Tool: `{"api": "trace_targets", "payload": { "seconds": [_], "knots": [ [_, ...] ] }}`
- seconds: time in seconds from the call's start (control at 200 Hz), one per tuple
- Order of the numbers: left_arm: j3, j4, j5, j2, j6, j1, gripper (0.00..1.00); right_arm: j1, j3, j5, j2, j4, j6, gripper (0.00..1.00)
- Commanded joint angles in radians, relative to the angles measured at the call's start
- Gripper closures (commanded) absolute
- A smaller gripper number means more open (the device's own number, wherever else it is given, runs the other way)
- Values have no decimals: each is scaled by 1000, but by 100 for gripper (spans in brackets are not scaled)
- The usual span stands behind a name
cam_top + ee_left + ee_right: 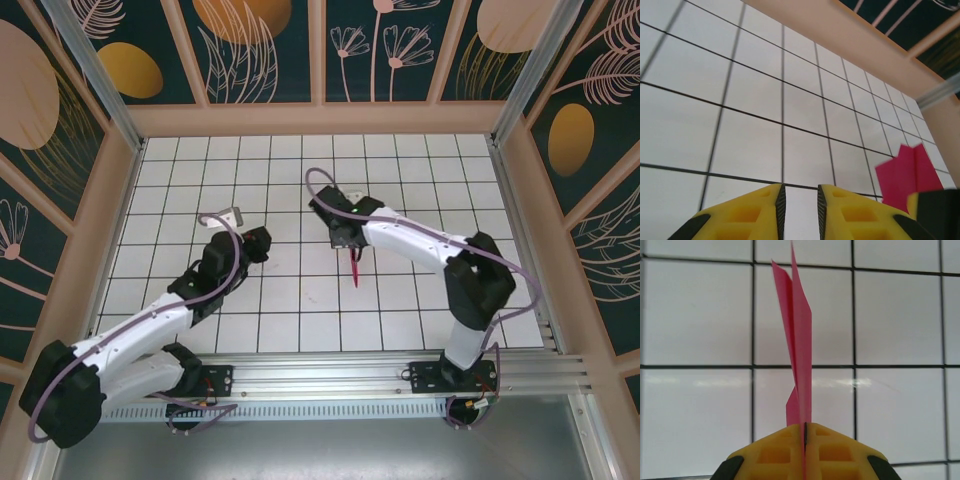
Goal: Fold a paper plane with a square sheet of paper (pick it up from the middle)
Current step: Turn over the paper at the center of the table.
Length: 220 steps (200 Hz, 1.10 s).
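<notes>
Right gripper [805, 427] clamps the paper plane [801, 340], which juts straight ahead; left gripper [800, 192] slightly parted, empty.

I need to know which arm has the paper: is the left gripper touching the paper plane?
Apart. The top external view shows bare white tiles between the left gripper and the paper plane.

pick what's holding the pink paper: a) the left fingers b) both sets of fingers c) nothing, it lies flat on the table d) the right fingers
d: the right fingers are shut on the folded pink paper, and the left fingers stand apart with nothing between them
</notes>
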Motion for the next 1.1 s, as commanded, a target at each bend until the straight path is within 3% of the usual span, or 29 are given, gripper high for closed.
{"api": "trace_targets", "payload": {
  "seconds": [0.0, 0.155, 0.32, 0.405, 0.455, 0.565, 0.736, 0.861, 0.946, 1.051, 1.096],
  "knots": [
    [-44, -41, -147, -86, -44, 3, 73, 51, 55, 181, 109, -237, 44, 97],
    [-79, -93, -232, -199, -58, 3, 70, 133, 162, 183, 263, -279, 72, 97],
    [-104, -114, -248, -275, -56, 3, 69, 198, 302, 109, 411, -283, 61, 92],
    [-105, -125, -247, -291, -52, 3, 69, 213, 344, 21, 444, -234, 29, 84],
    [-106, -128, -242, -291, -50, 3, 69, 214, 353, -40, 445, -197, 18, 73],
    [-102, -132, -225, -290, -41, 3, 69, 214, 336, -127, 397, -111, 8, 50],
    [-107, -109, -161, -260, -34, 3, 68, 212, 228, -238, 211, 53, -43, 37],
    [-105, -64, -64, -196, -28, 2, 66, 184, 36, -326, -3, 227, -30, 31],
    [-95, -32, 7, -133, -22, 2, 65, 128, -126, -394, -146, 342, 5, 36],
    [-72, 2, 103, -47, -10, 3, 65, 24, -371, -567, -312, 517, 52, 68],
    [-62, 23, 151, -6, -4, 3, 64, -24, -483, -662, -372, 613, 73, 74]
  ]
}}
